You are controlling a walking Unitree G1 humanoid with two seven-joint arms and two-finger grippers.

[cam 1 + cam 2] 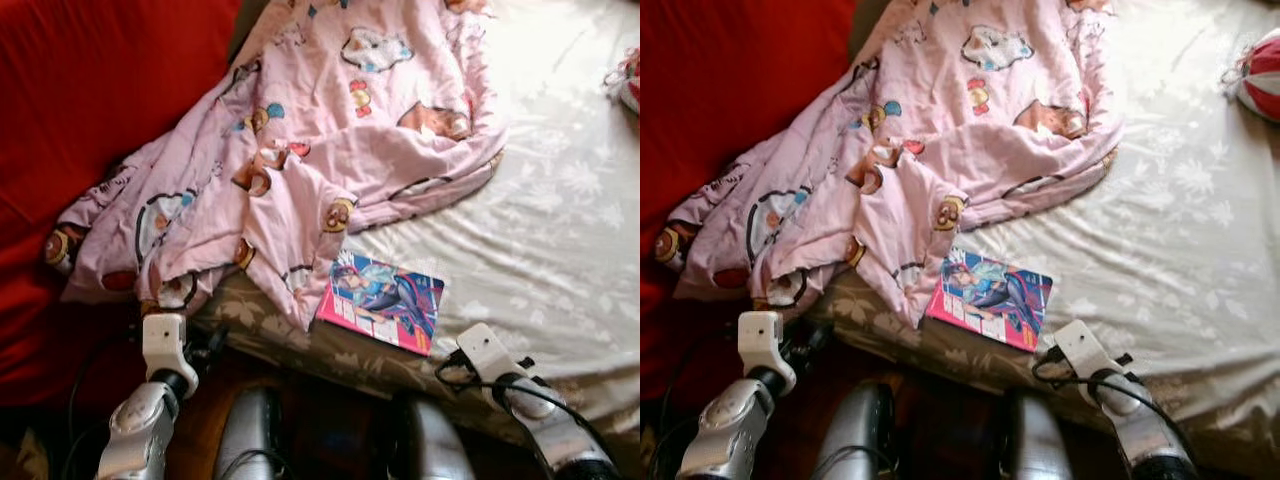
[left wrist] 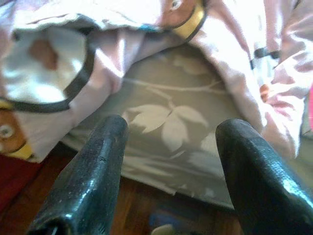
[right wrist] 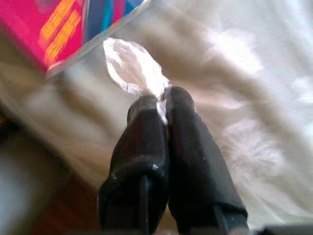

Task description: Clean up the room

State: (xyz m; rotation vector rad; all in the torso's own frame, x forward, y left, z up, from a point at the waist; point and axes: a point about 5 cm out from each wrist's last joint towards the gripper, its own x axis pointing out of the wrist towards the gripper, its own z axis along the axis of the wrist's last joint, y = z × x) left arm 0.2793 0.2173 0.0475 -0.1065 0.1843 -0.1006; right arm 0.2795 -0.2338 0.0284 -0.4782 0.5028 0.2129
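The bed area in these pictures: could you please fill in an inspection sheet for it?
Surface: bed with a pale floral sheet, rumpled.
Job's things: pink cartoon blanket crumpled, hanging over the bed's edge; white scrap pinched in the right pincer.
Clutter: comic book flat near the edge; red and white item at the far side.
Grippers: left pincer open, low before the bed's edge; right shut on the scrap, beside the book.
Cables: black cable looped at the right wrist.
Surroundings: red fabric left; wooden floor below.

Red-and-white ball cut by the frame edge; blanket top likewise; magazine blurred.
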